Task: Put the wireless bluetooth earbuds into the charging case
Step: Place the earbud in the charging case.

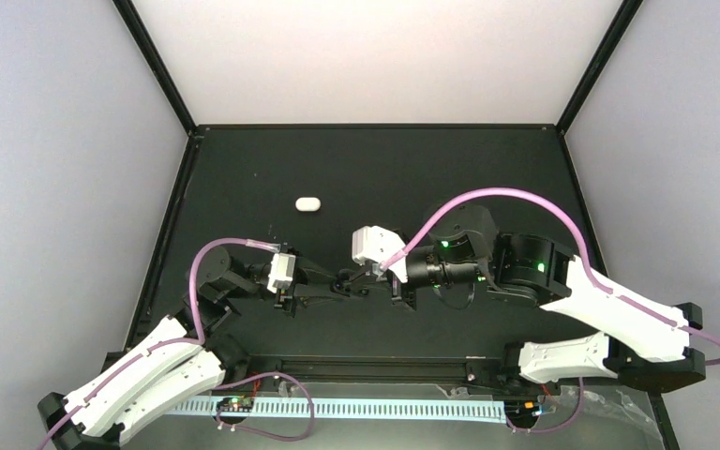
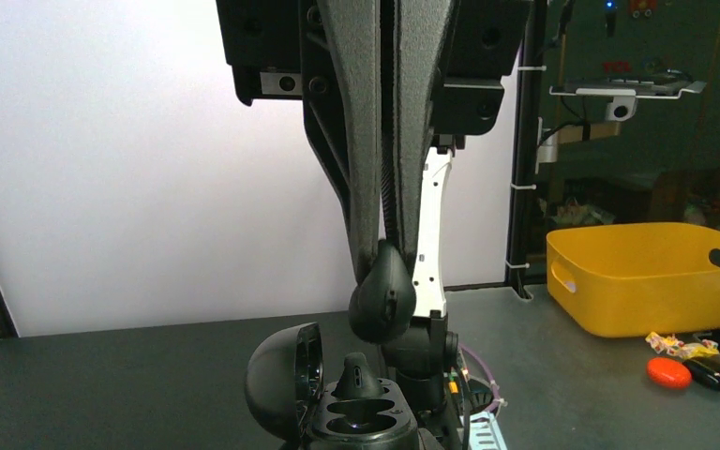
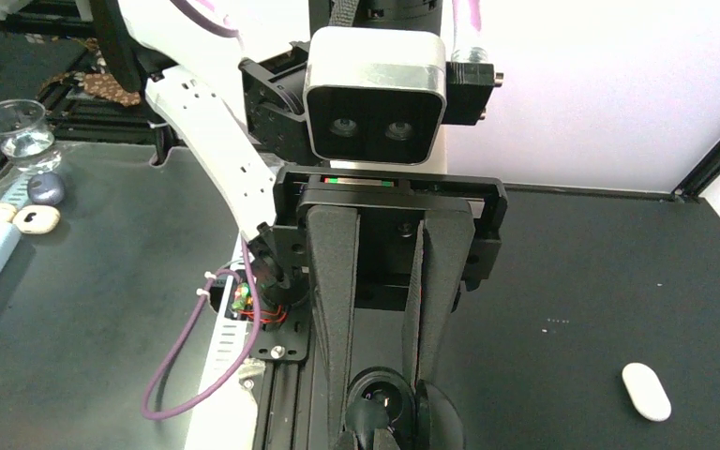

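Where your grippers faced each other: over the table [image 1: 431, 169], toward its near edge, tip to tip.
Left gripper [image 1: 330, 289]: its fingers stood slightly apart, clamped on the charging case [image 2: 319, 433].
Charging case: black, with the lid [image 2: 284, 380] swung open to one side and the wells [image 2: 361, 412] turned up toward the other arm. You could not tell whether it rested on the table or was held clear of it.
Right gripper [image 2: 386, 261]: its fingers were pressed together, pinching a small black rounded piece [image 2: 381, 300] by its upper edge.
Black rounded piece: it hung just above the open case without touching it. It was judged to be an earbud ready for insertion, though no glossy white bud showed in any view.
Wells: the front ones lay bare. A black upright stub [image 2: 356, 373] stood behind them, and whether it was a seated bud could not be told.
White pill-shaped piece [image 1: 308, 203]: it lay well apart from both grippers, toward the far side of the table.
Done, by judgement: the case was gripped and open, and one piece was poised over it.
Left, by judgement: you had yet to seat that piece, see to any second bud, and shut the lid.
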Tool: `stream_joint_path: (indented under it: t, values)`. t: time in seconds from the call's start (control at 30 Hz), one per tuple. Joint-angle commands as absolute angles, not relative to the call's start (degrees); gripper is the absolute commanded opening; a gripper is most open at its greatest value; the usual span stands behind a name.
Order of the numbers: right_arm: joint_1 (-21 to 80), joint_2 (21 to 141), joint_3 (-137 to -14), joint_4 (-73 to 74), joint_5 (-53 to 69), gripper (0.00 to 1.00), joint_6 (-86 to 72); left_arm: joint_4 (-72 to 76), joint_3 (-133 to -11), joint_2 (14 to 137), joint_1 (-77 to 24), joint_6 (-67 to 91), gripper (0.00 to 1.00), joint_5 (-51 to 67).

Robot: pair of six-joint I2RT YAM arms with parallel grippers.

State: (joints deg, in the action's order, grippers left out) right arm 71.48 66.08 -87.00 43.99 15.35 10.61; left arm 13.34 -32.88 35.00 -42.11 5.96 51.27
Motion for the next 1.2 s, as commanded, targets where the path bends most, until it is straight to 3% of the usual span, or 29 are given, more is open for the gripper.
stream_joint_path:
  t: [0.0,1.17]
  values:
    - [72.4,67.2,-86.7,42.7,13.3,0.01,11.3,14.4,-34.8,34.9,-42.5,5.2,0.02,52.5]
    - [74.5,69.4,-86.4,45.3,8.3,0.01,11.9,14.4,-34.8,34.9,-42.5,5.1,0.02,52.4]
